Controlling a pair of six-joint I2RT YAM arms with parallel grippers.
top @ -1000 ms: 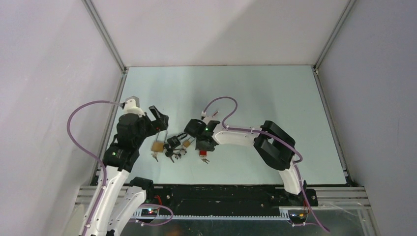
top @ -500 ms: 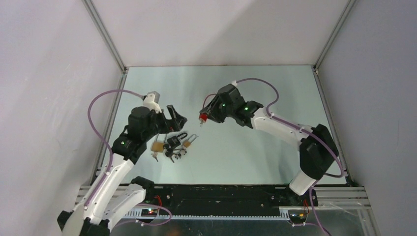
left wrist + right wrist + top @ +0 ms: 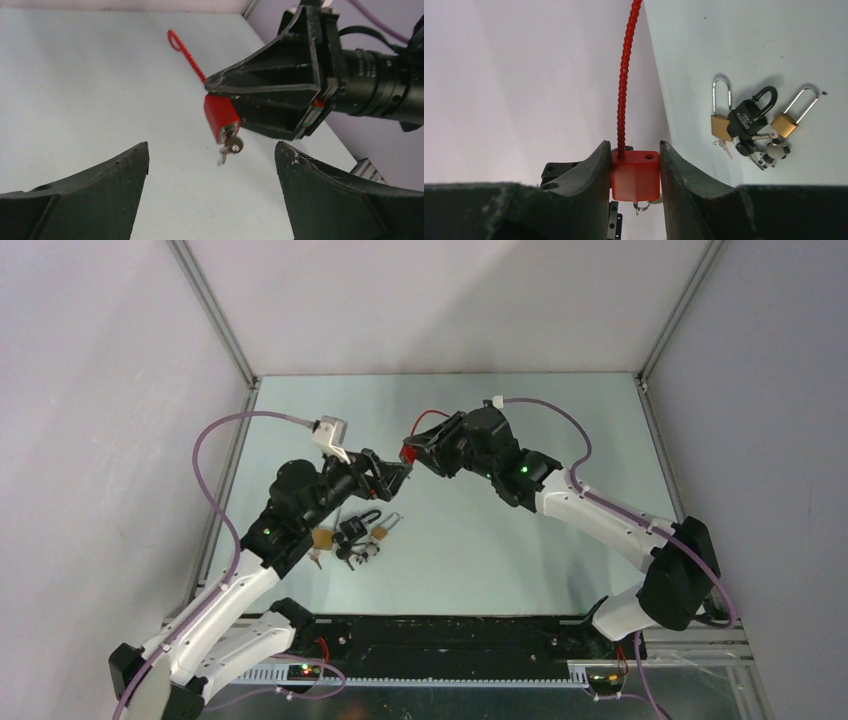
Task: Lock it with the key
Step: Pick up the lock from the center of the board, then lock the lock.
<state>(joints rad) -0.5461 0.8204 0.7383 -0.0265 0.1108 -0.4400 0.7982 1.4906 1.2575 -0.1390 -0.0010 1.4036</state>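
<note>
My right gripper (image 3: pixel 415 454) is shut on a red padlock (image 3: pixel 635 175), held above the table; its red ribbed cable shackle (image 3: pixel 624 80) has one end free and its other hole stands empty. A silver key (image 3: pixel 231 146) sits in the lock's keyhole with a second key dangling from its ring. In the left wrist view the red padlock (image 3: pixel 220 116) hangs just ahead of my left gripper (image 3: pixel 212 165), which is open and empty, its fingers spread to either side of the key. In the top view the left gripper (image 3: pixel 392 474) is close below the lock (image 3: pixel 409 453).
Two brass padlocks (image 3: pixel 320 536) (image 3: pixel 381 531) and a black padlock (image 3: pixel 353 527) lie with several keys (image 3: pixel 352 553) on the pale table (image 3: pixel 500 530) under the left arm. They also show in the right wrist view (image 3: pixel 749 122). A metal frame rail (image 3: pixel 215 510) borders the table.
My right gripper lifted the red padlock from the table and carried it up and back. My left arm rose and reached right until its open gripper faces the lock.
</note>
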